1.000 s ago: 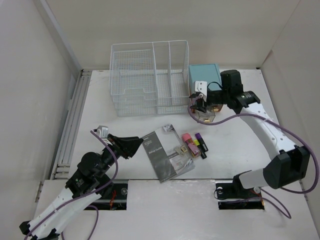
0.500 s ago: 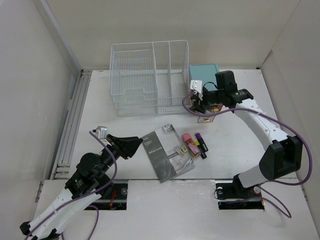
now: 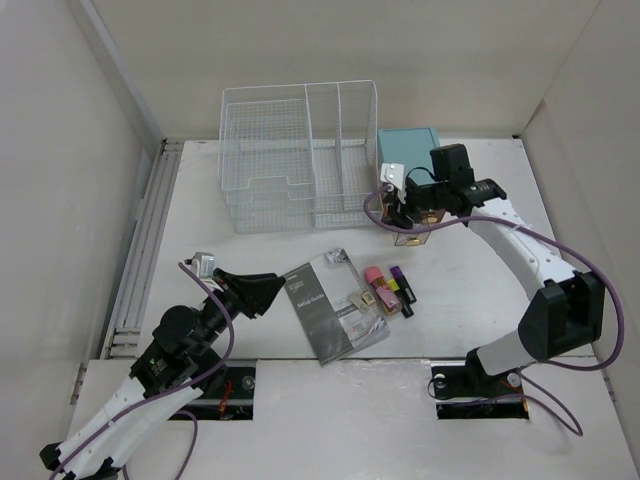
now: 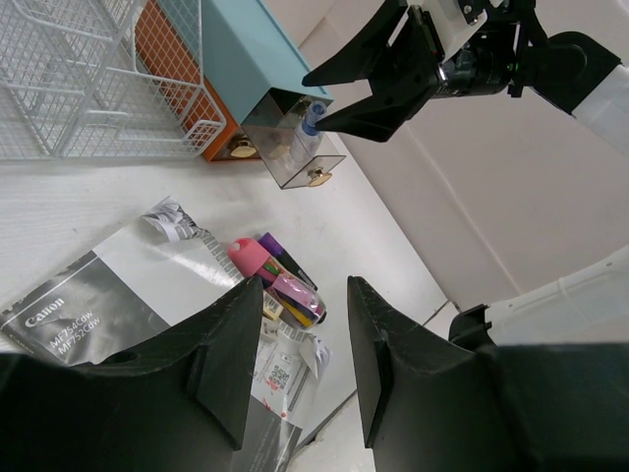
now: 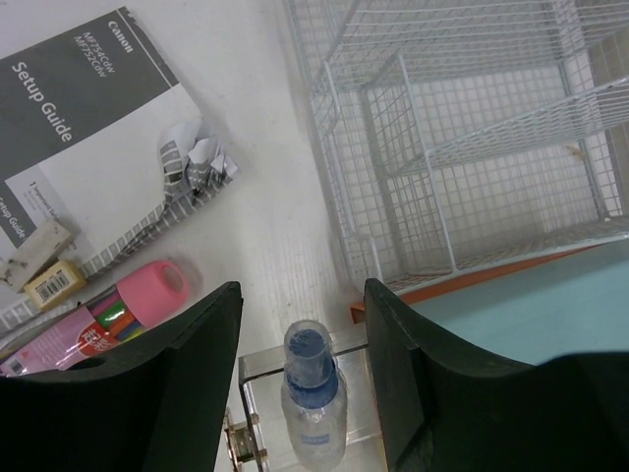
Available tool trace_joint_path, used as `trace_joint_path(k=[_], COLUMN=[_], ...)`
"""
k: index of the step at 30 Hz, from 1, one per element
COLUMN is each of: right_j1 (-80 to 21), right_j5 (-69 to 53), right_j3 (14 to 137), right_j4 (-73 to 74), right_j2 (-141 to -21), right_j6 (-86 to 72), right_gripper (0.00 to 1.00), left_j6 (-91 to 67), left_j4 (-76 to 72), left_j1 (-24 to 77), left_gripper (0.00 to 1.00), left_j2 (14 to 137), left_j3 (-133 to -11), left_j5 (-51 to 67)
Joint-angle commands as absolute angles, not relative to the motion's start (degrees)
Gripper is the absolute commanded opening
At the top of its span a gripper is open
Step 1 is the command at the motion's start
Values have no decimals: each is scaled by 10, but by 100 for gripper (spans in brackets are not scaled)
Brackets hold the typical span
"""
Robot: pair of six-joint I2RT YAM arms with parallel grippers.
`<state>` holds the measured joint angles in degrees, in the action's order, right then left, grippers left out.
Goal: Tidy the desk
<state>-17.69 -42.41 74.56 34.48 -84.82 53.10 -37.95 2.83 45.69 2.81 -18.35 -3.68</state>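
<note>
The white desk (image 3: pixel 250 250) carries a wire rack, a teal box and loose stationery. My right gripper (image 3: pixel 403 212) (image 5: pixel 300 295) hangs open above a clear drawer (image 5: pixel 260 383) pulled out of the teal box (image 3: pixel 407 148). A small blue-capped bottle (image 5: pixel 313 398) (image 4: pixel 307 128) stands in that drawer, below the gap between the fingers and touching neither. My left gripper (image 3: pixel 268 290) (image 4: pixel 305 295) is open and empty, high over the desk's left, left of a Canon setup booklet (image 3: pixel 330 305).
A white wire-mesh rack (image 3: pixel 300 155) stands at the back, right beside the teal box. Highlighters (image 3: pixel 390 288) and a small eraser (image 5: pixel 54 283) lie on the booklet's right edge. Walls close in on both sides; two cutouts sit at the near edge.
My right gripper has lowered a little over the clear drawer and its jaws have widened slightly. The left arm has not moved.
</note>
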Motion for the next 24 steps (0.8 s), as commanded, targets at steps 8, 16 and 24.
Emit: trace_joint_path(k=[8, 16, 24], right_j1=[-168, -157, -157], right_j5=[-409, -409, -398], right_j3=[723, 723, 723], right_j4=[355, 345, 345], right_j2=[-840, -846, -856], right_j6=[541, 541, 541], right_gripper=[59, 45, 24], left_j6=[-379, -379, -379], left_j4=[1, 1, 1], left_j1=[460, 460, 460], left_gripper=[36, 36, 35], left_j2=[21, 21, 21], left_j3=[-183, -183, -183], left_j5=[-33, -33, -27])
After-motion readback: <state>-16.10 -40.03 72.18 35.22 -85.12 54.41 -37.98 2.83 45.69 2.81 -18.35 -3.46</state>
